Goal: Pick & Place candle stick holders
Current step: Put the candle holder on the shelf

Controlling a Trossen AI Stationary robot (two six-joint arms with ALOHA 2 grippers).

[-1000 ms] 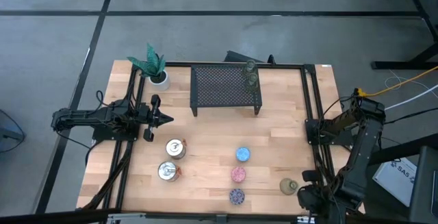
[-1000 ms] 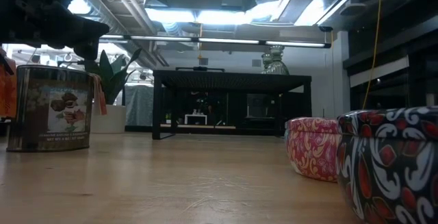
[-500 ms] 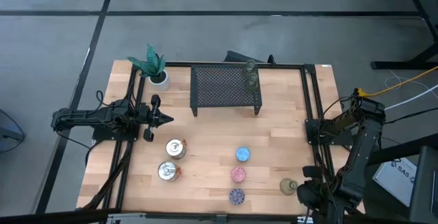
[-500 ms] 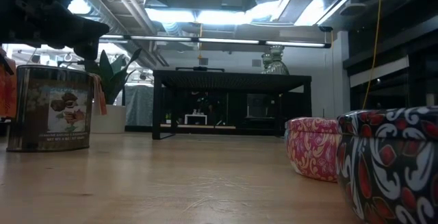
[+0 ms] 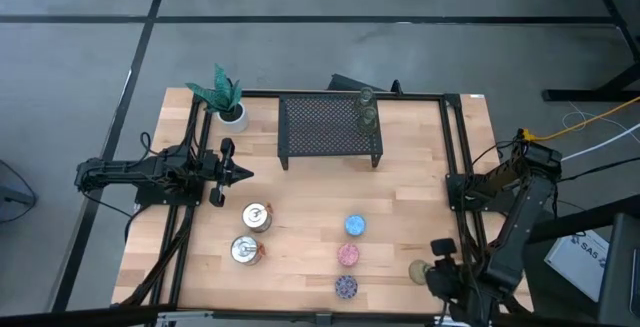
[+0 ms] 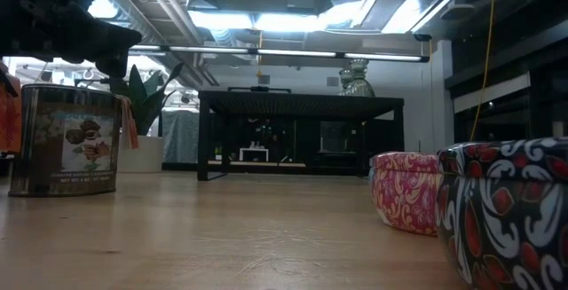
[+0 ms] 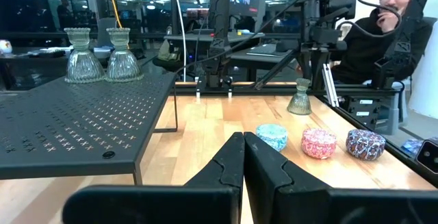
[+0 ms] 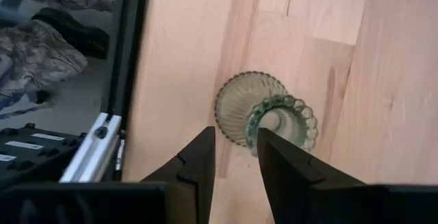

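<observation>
Olive-green ribbed glass holder (image 8: pixel 274 118), scalloped rim

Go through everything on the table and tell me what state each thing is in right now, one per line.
Left gripper: shut, empty, waiting at the table's left.
Right gripper: open, above the olive-green holder, not gripping.
Olive-green holder: upright on the table.
Two glass holders: upright on the black mesh rack.
Blue holder, pink holder, purple holder: on the table.
Two silvery tins: upright.
Potted plant: upright.
</observation>
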